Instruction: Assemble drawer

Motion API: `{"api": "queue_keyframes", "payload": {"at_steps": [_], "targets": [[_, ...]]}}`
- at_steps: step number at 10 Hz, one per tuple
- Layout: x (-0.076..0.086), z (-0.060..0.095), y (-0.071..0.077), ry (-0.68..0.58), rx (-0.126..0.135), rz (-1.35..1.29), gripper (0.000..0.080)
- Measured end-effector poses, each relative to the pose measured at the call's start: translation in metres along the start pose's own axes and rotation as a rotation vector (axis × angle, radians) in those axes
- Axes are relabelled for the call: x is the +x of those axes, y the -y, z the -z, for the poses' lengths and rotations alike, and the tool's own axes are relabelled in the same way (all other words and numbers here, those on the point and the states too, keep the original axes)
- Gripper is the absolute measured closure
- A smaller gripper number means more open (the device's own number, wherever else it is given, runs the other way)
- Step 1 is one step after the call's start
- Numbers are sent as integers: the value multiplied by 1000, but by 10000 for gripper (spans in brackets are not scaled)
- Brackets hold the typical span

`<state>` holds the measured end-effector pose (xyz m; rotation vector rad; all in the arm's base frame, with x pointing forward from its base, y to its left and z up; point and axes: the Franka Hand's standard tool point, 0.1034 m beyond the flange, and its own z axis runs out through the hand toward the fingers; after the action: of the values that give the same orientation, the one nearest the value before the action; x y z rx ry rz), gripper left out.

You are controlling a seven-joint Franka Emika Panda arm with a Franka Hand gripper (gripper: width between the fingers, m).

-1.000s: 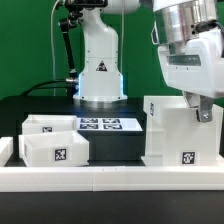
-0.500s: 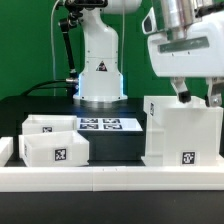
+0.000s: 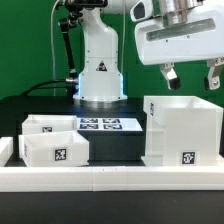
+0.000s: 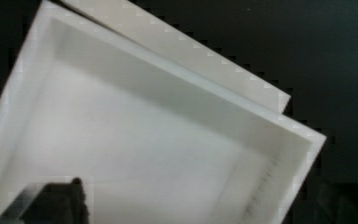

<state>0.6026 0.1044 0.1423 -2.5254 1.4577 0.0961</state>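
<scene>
Black bench, green backdrop, and the white robot base sits at the back in the middle. The marker board lies flat in front of it, and a low white rail runs along the near edge.

The drawer's in three loose bits. The tall housing stands upright on the exterior view's right, open side up. The front tray and back tray sit just beside each other on the left, well apart from the housing.

The wrist view looks into the housing: just plain white walls, two dark fingertips at the frame edge.

The pincer hangs above the housing with its jaws spread wide, gripping nothing.
</scene>
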Motion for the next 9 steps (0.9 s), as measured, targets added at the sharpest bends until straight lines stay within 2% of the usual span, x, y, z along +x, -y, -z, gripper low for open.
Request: {"api": "queue_keyframes", "payload": {"at_steps": [2,3,4,9], "targets": [[1,0,-2,-4,-12,171,151],[5,3,-11,-17,-68,417,151],[9,6,-14,-27,-86,548,151],[13,6,-17,-16,-102,928,151]]}}
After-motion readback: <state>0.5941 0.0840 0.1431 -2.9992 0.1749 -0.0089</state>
